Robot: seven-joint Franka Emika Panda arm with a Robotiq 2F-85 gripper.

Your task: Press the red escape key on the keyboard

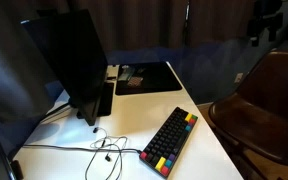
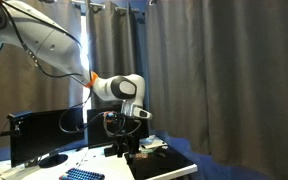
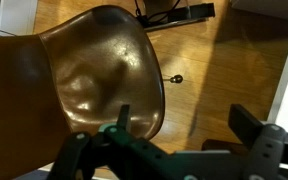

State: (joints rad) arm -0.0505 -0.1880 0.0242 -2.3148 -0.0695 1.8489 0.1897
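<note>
**Entry: hand idle off the counter, escape key unpressed**

Hand point(image 3: 172, 145): fingers point(image 3: 264, 135) spread wide, nothing held. Empty suits a press, though I judge a closed tip would strike more surely.

Position: the wrist view looks down on a brown chair point(image 3: 99, 75) and wood floor point(image 3: 244, 70), so I hang beside the counter point(image 1: 144, 110), not over it.

Keyboard point(image 1: 170, 140): lies slantwise near the counter's front edge, well apart from me.

Red escape key point(image 1: 191, 118): I take it for the red cap at the keyboard's near left corner, by the cable, but it is too small to be certain.
</note>
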